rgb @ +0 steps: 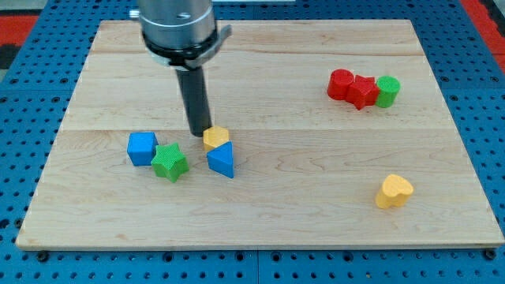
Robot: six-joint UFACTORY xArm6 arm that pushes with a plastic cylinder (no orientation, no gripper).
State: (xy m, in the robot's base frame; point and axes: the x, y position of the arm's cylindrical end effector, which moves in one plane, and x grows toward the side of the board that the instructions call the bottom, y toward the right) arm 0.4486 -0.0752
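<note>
Nearest sits the yellow heart block (394, 191); farther back, my tip (199, 132) touches the yellow block (215, 138); no fingers here.

Pale smooth wooden board (316, 197), matt ribbed plastic green star block (170, 162), dark rod (195, 99)

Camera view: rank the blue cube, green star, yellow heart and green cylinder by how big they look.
1. Yellow heart, nearest the view's bottom
2. Blue cube and green star, too alike to split
3. Green cylinder, farther up the view
</note>
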